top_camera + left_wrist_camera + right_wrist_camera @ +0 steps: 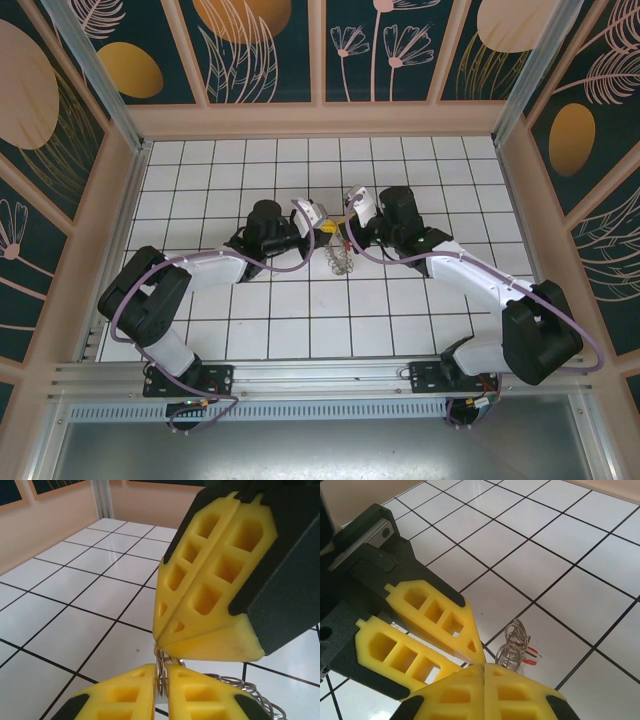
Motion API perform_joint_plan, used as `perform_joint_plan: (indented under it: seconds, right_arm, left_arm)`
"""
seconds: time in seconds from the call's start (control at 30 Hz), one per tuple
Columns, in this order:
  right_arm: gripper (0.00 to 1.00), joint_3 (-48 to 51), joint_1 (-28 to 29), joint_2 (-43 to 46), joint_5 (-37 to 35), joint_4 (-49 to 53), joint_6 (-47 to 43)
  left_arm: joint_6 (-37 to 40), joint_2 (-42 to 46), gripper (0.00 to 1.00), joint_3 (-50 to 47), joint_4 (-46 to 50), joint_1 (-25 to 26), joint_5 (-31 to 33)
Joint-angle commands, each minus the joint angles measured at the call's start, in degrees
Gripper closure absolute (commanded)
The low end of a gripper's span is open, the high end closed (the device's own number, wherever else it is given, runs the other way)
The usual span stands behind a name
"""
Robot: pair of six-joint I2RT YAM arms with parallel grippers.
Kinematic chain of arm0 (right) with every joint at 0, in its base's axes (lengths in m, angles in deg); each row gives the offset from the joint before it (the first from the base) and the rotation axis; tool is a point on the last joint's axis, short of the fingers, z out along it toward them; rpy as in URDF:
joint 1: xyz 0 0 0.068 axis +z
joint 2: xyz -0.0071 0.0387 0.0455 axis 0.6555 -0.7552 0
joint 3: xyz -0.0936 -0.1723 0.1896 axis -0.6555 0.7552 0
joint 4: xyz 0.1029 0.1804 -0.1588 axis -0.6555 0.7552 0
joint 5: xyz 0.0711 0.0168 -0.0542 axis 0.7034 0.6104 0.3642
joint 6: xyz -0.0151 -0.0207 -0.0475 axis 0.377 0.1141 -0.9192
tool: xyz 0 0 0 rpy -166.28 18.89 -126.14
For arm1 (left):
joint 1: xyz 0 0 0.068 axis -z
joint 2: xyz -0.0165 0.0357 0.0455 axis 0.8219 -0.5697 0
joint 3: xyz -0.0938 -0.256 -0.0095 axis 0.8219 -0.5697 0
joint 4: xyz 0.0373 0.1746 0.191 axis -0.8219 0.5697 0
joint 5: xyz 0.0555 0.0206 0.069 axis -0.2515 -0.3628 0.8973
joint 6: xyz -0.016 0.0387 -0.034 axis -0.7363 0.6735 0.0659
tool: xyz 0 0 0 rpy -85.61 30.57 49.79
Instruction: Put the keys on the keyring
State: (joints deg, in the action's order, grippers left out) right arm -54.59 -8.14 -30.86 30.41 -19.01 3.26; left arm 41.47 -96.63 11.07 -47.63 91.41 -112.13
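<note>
From above, the left gripper (pixel 326 231) and the right gripper (pixel 344 232) meet tip to tip over the white tiled table (pixel 200 160), and the keyring (pixel 340 262) sits as a pale tangle of wire just nearer the arm bases than their tips. The 2 arms converge on this 1 spot, presumably so that 1 can steady the ring while the other works on it. In the left wrist view, the left gripper (pixel 161 672) is slightly open with strands of the keyring (pixel 240 684) pinched between its 2 yellow fingers. That hold looks meant to fix the ring for threading, and the ring's small loops fan out to the side of the pinch. The right gripper (pixel 162 647) bears down on the ring from above with its fingers pressed together. Its tip reaches the same strands, but I cannot tell whether it grips any wire. In the right wrist view, the right gripper (pixel 484 667) again shows no gap between its fingers, and the left gripper (pixel 479 656) comes in beside it, tips nearly touching. Just beyond both tips hang loops of the keyring (pixel 512 647), and the keys (pixel 530 655) are 2 small red-headed pieces touching the far side of those loops. Whether the keys are already threaded on or merely lie against the ring is too fine to judge, so the task cannot be called done.
</note>
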Motion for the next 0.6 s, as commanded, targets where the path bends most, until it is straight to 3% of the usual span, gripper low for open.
perform_joint_plan:
  seconds: [0.0, 0.27, 0.57]
  right_arm:
    - [1.0, -1.65, -0.21, 1.45, 1.8, -1.45, -1.35]
    - [1.0, -1.66, -0.21, 1.36, 2.1, -1.58, -1.52]
    - [1.0, -1.88, -0.23, 1.38, 0.46, -0.98, -1.59]
  left_arm:
    - [2.17, -0.62, 0.88, 1.68, 2.53, 0.16, 0.43]
    - [2.36, -1.02, 0.83, 2.46, 3.47, 0.17, 0.06]
    - [1.66, -0.71, 0.99, 2.83, 2.35, 0.22, -0.21]
